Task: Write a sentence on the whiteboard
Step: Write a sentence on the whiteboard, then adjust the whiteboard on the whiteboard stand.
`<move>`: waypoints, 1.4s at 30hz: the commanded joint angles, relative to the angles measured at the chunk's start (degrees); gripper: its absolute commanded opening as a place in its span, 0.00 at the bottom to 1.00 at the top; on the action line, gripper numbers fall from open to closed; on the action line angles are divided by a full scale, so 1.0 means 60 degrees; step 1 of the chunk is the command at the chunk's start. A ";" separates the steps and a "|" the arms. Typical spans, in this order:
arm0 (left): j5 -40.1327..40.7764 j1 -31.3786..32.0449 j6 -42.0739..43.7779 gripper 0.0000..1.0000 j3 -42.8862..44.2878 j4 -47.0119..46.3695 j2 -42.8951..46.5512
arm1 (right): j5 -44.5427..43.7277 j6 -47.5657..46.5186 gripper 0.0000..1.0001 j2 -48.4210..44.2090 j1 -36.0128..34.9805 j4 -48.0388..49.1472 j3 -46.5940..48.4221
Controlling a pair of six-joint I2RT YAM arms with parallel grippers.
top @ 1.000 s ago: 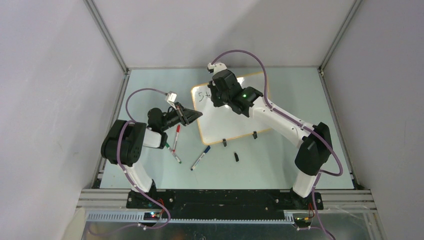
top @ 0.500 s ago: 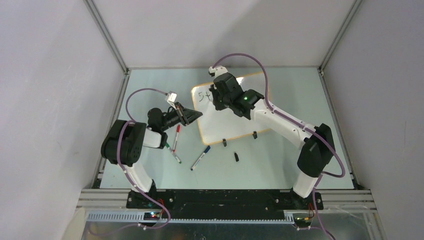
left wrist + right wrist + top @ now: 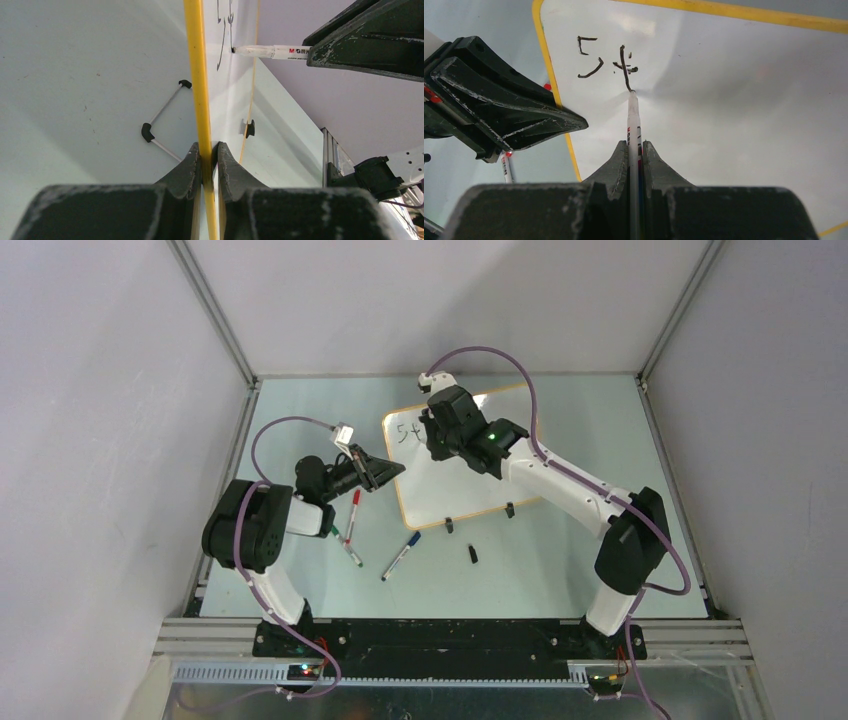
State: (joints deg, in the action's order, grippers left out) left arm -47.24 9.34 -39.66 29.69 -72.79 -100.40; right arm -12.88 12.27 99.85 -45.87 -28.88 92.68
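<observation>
A pale worktop (image 3: pixel 570 560) sits between grey walls with metal corner posts. The whiteboard (image 3: pixel 450 485) lies at the middle of the top view, turned slightly, with two black clip feet (image 3: pixel 449 525) on its lower edge. The left hand (image 3: pixel 206 150) is clamped on the board's yellow rim at its left side, one finger on each face. The right hand (image 3: pixel 634 145) is closed on a marker (image 3: pixel 633 112), its tip touching the board at the foot of the last stroke. The lettering (image 3: pixel 606 60) sits in the board's upper left corner: a rough "S" and a crossed "t". Toward the lower left of the top view, a red-capped marker (image 3: pixel 353 508), a blue-capped marker (image 3: pixel 400 556), a third marker (image 3: pixel 350 552) and a small black cap (image 3: pixel 472 553) lie loose on the worktop.
</observation>
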 commanded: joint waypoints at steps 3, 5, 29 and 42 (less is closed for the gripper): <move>0.0092 -0.0006 0.0480 0.00 -0.0027 -0.0247 -0.0098 | -0.0376 0.0080 0.00 -0.0273 0.0096 -0.0028 0.0462; 0.0095 -0.0010 0.0473 0.00 -0.0027 -0.0259 -0.0109 | -0.0365 0.0080 0.00 -0.0303 0.0087 -0.0037 0.0492; 0.0474 -0.0016 0.0066 0.00 -0.0101 0.0303 0.0351 | 0.0425 -0.0137 0.00 -0.3030 0.0058 0.2428 -0.2501; 0.2349 0.0081 0.2381 0.00 0.1319 0.7435 0.1982 | 0.0036 -0.0302 0.00 -0.3902 0.0069 0.3263 -0.3759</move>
State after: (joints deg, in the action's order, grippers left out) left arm -43.79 9.61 -36.01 35.35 -46.94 -92.49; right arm -11.16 11.66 79.75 -45.63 -14.09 70.85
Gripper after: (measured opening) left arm 0.146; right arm 0.123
